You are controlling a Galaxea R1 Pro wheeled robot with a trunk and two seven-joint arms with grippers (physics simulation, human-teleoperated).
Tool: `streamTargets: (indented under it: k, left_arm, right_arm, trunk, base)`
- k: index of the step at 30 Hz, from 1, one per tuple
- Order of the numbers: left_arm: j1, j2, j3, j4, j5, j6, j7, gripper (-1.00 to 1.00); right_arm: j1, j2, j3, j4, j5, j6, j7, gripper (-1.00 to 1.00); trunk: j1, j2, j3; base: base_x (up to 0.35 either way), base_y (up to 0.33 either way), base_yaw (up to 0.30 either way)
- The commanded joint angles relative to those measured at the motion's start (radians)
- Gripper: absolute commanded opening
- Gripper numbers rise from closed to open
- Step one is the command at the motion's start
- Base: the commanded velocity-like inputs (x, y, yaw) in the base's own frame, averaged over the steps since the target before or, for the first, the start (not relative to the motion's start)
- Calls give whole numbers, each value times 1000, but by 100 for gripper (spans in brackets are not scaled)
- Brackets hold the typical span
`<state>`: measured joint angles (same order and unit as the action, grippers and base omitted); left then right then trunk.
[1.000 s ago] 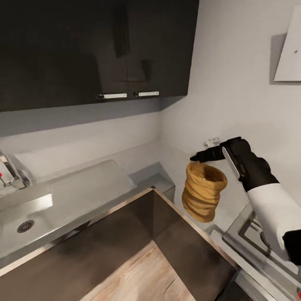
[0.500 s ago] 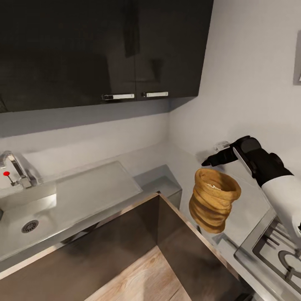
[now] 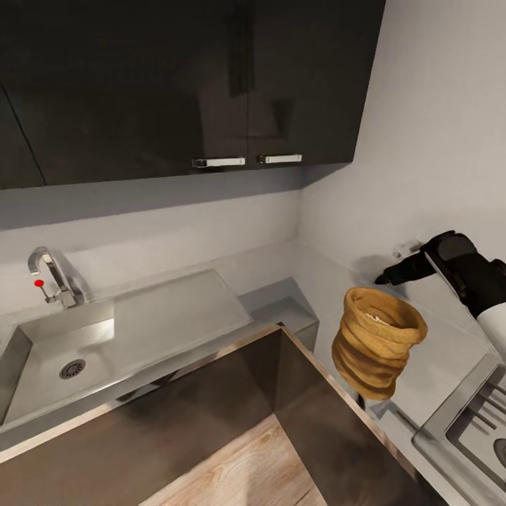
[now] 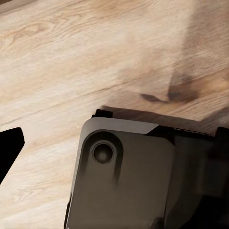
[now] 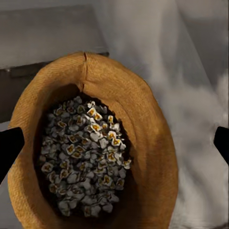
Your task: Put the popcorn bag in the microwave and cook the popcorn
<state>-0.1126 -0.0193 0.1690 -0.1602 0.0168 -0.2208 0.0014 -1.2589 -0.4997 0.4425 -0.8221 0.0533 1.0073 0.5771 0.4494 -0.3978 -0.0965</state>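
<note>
The tan popcorn bag (image 3: 372, 351) stands on the front part of the light grey countertop (image 3: 330, 274), its rolled rim just under my right gripper (image 3: 385, 277). That gripper is open above it. In the right wrist view I look straight into the popcorn bag (image 5: 152, 143), where a heap of pale popcorn (image 5: 86, 152) lies. My right gripper (image 5: 114, 143) has a dark fingertip at each side edge. The left gripper (image 4: 114, 148) points at the wooden floor with nothing between its fingers (image 4: 9, 150). The microwave is out of view.
A steel sink (image 3: 63, 351) with a tap (image 3: 53, 274) lies at the left. Dark wall cabinets (image 3: 211, 84) hang above. A hob (image 3: 478, 429) sits at the lower right, and a wall socket (image 3: 407, 247) behind the gripper. Wooden floor (image 3: 239, 464) shows below the cabinet front.
The whole picture has shifted, bringing more of the sink and tap into view: the camera moved. The bag stays under the right gripper, both now further right in the picture.
</note>
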Motion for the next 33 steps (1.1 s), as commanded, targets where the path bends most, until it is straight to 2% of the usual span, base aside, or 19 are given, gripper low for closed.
streamTargets:
  k: [1, 2, 3, 8, 11, 16, 19, 21, 23, 26, 33]
  left_arm:
    - [-1, 0, 3, 1, 2, -3, 0, 100]
    - [-1, 0, 3, 0, 2, -3, 0, 100]
    - [-1, -1, 3, 1, 2, -3, 0, 100]
    - [-1, -1, 3, 1, 2, -3, 0, 100]
    - [-1, -1, 3, 1, 2, -3, 0, 100]
    - [-1, 0, 3, 1, 2, -3, 0, 100]
    - [-1, 0, 3, 1, 2, -3, 0, 100]
    - [-1, -1, 3, 1, 2, -3, 0, 100]
    - [-1, -1, 3, 1, 2, -3, 0, 100]
    - [-1, -1, 3, 1, 2, -3, 0, 100]
    - [-1, -1, 3, 0, 2, -3, 0, 100]
  right_arm:
    - [-1, -10, 4, -1, 7, 1, 6, 100]
    - [2, -41, 6, 5, 14, -6, 5, 100]
    - [4, -51, 7, 32, 29, -28, 6, 100]
    - [9, -57, 15, 169, 107, -114, 7, 100]
    - [8, -59, 27, 218, 124, -145, 8, 100]
    - [6, -61, 30, 233, 128, -152, 12, 100]
    - [-3, -68, 28, 253, 128, -152, 68, 100]
    - [-33, -94, 27, 275, 129, -147, 187, 100]
    - [-65, -113, 29, 284, 132, -140, 265, 100]
    - [-92, -121, 38, 304, 167, -125, 370, 100]
    - [-97, -117, 47, 311, 187, -121, 408, 100]
  trunk:
    - [1, -2, -2]
    - [1, -2, -2]
    - [1, -2, -2]
    - [1, -2, -2]
    - [1, -2, -2]
    - [1, -2, -2]
    - [1, -2, -2]
    - [1, -2, -2]
    - [1, -2, -2]
    - [1, -2, -2]
    - [1, -2, -2]
  base:
    - [0, 0, 0]
    - [0, 0, 0]
    - [0, 0, 0]
    - [0, 0, 0]
    - [0, 0, 0]
    - [0, 0, 0]
    - [0, 0, 0]
    - [0, 0, 0]
    - [0, 0, 0]
    - [0, 0, 0]
    - [0, 0, 0]
